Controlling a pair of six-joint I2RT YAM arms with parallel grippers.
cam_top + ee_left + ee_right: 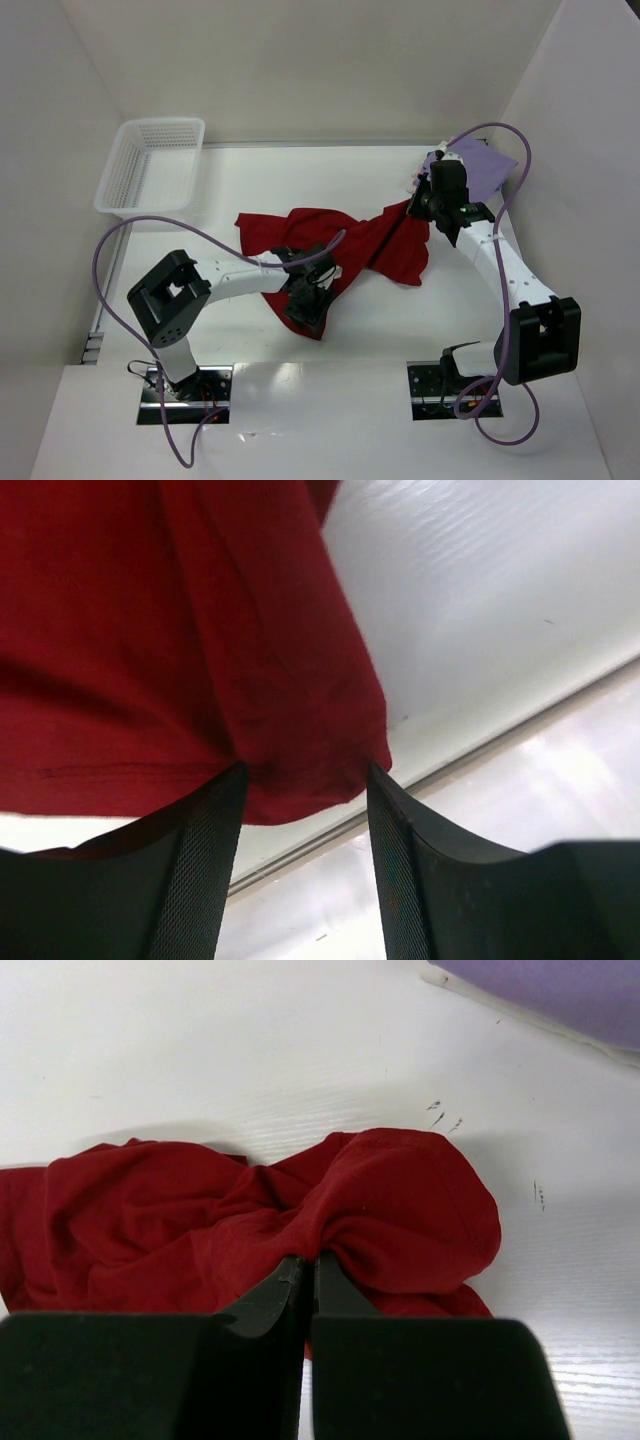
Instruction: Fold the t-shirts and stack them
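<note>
The red shirt (pixel 385 245) lies crumpled across the middle of the surface (pixel 250 180), its long axis running from left-centre to far right. There the right tool (pixel 420 207) is clamped shut on a bunched fold, near the lavender shirt (pixel 485 165). The left tool (pixel 310 305) sits at the opposite, near corner, fingers apart with the hem between them and not yet clamped, so the coming pull probably runs along that axis.

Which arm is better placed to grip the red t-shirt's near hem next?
Left: the left gripper is open, the red t-shirt between its fingers. The right gripper is shut on its far end.
</note>
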